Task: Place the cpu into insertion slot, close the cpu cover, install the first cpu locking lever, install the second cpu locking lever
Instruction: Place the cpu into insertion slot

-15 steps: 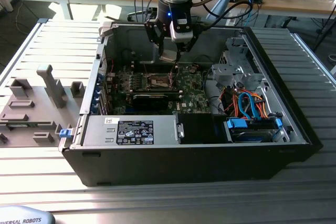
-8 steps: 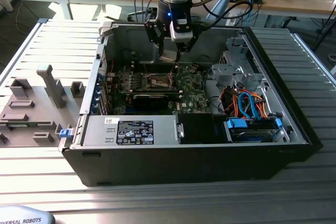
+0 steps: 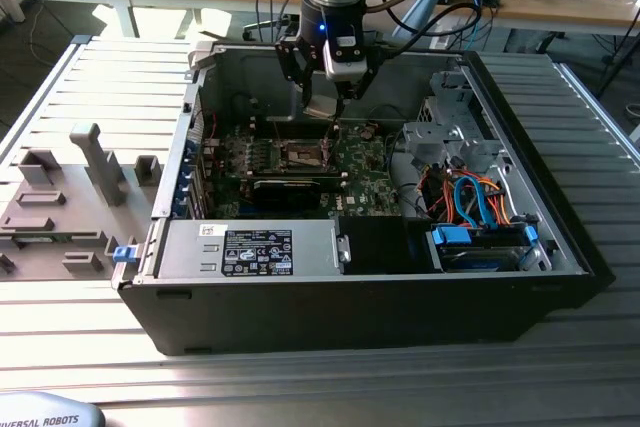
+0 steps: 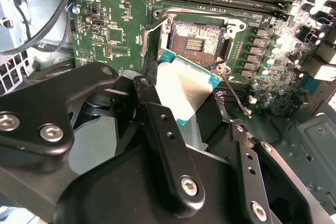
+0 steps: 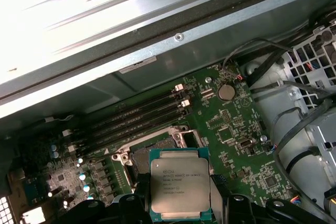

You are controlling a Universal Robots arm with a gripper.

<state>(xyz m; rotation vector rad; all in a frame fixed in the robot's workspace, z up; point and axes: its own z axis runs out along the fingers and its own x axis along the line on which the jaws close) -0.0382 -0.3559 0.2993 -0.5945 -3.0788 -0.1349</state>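
Silver-grey metal top of the cpu (image 5: 180, 182) facing up, pinched by two opposite edges between the fingers (image 4: 164, 129) of the hand (image 4: 184, 100). Hand closed on the chip, then, not spread. Held in the air inside the open case (image 3: 350, 317), above the green board (image 4: 113, 35) and just beside the slot (image 4: 198, 40); not yet in it. Tilted in the second wrist view, one corner overlapping the slot's metal rim; no telling whether touching or merely in front. Case resting on a ribbed metal table (image 3: 80, 367).

Slot bare: a dark square with rows of contacts showing, nothing seated. Thin wire lever (image 4: 237, 100) standing free beside it. Cover not made out with any certainty among the silvery framing round the slot.

Judged as the first step, placing under way and unfinished.

Likely trouble from here:
- Coming down off-centre or out of level, catching a corner on the rim and bending the fine contacts below. Cause: the tilt and sideways offset visible now.
- Going in turned the wrong way round, notches unmatched. Cause: a square chip, hard to read for orientation from above.
- Slipping out of a thin edge grip and dropping onto the contacts. Cause: little surface under the fingers.
- Fouling the rim or the lever with the fingers on the way down. Cause: little room around the slot
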